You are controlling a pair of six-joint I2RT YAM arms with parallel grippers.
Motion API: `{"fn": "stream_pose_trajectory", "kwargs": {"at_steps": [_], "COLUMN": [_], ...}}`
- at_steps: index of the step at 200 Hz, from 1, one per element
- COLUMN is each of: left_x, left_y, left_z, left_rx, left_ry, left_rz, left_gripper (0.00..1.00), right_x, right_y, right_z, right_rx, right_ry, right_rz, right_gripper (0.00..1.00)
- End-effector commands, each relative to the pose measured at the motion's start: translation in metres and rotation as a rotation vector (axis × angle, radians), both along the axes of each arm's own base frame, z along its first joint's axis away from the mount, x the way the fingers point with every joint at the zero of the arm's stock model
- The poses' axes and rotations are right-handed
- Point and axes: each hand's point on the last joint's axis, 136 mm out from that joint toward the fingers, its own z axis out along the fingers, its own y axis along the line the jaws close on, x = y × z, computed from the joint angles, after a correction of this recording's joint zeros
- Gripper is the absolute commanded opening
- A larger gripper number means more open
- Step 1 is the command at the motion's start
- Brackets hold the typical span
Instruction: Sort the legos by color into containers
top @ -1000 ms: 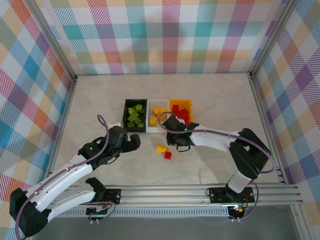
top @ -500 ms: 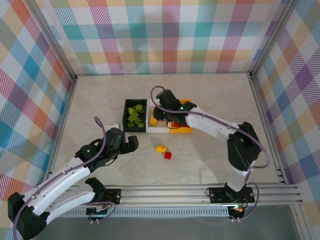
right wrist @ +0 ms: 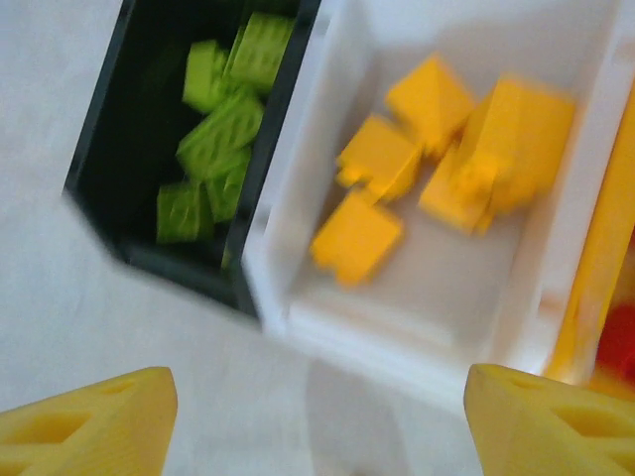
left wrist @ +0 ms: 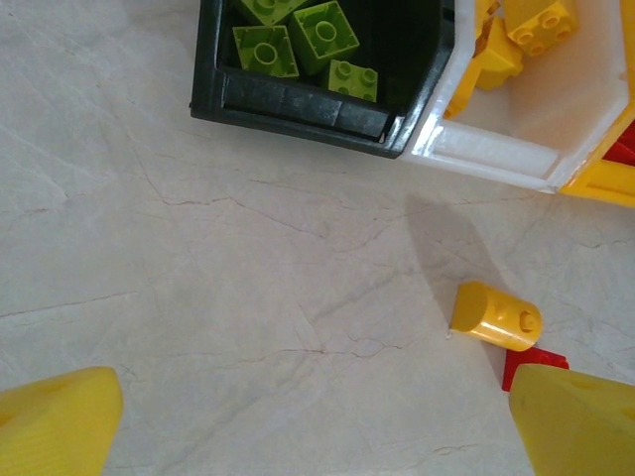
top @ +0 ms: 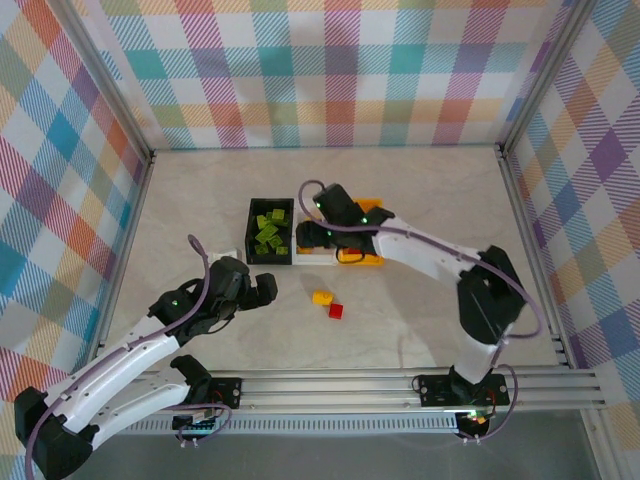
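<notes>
Blur softens the right wrist view, so the studs on the yellow bricks [right wrist: 437, 149] in the white bin [right wrist: 397, 342] are hard to make out. A red smear at the far right edge cannot be resolved into separate pieces. From above, the right arm covers most of the white bin and much of the orange bin [top: 362, 259] beside it. The right gripper [top: 312, 236] hangs over the white bin. Its yellow fingers [right wrist: 89, 421] stand wide apart with nothing between them.

The left gripper [top: 266, 287] hangs well above the table [left wrist: 198, 278], on the near side of the bins. Its fingers are cut off at the bottom corners of its own view – also spread wide, also empty.

Two pieces lie loose on the table in front of the bins. One is a yellow brick [left wrist: 494, 317], glossy, with rounded edges. Right beside it is a red brick [left wrist: 531, 362], partly hidden behind a fingertip (whether the two touch I cannot tell).

The black bin [left wrist: 298, 104] is rigid plastic with a thick rim and stands right against the white one. It holds the green bricks [left wrist: 322, 30], square and smooth with round studs, and the top of the frame cuts several of them off. The table is pale and matte, with thin marble-like veins running through it.
</notes>
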Motion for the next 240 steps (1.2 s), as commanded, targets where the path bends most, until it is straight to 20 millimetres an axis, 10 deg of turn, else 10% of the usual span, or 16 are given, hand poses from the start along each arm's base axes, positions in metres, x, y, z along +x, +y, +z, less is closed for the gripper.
{"fn": "stream_pose_trajectory", "kwargs": {"at_steps": [1, 37, 100, 194, 240], "left_x": [-0.003, -0.004, -0.014, -0.017, -0.014], "left_y": [0.001, 0.01, 0.01, 0.014, 0.009], "left_z": [0.004, -0.006, -0.02, -0.027, -0.028], "left_rx": [-0.005, 0.04, 0.023, 0.019, 0.015], "left_ry": [-0.002, 0.017, 0.059, 0.063, 0.061], "left_rz": [0.002, 0.024, 0.019, 0.031, 0.024], "left_gripper": [1.0, 1.0, 1.0, 1.0, 1.0], "right_x": [-0.057, -0.115, -0.127, -0.111, -0.1], "right_y": [-0.016, -0.042, -0.054, -0.07, -0.087], "right_z": [-0.031, -0.087, -0.129, -0.132, -0.088], "right_rx": [-0.05, -0.166, -0.335, -0.425, -0.373], "right_ry": [0.115, 0.233, 0.277, 0.219, 0.114], "right_rz": [0.066, 0.038, -0.065, -0.113, -0.126], "right_gripper": [0.78, 0.81, 0.78, 0.39, 0.31]}}
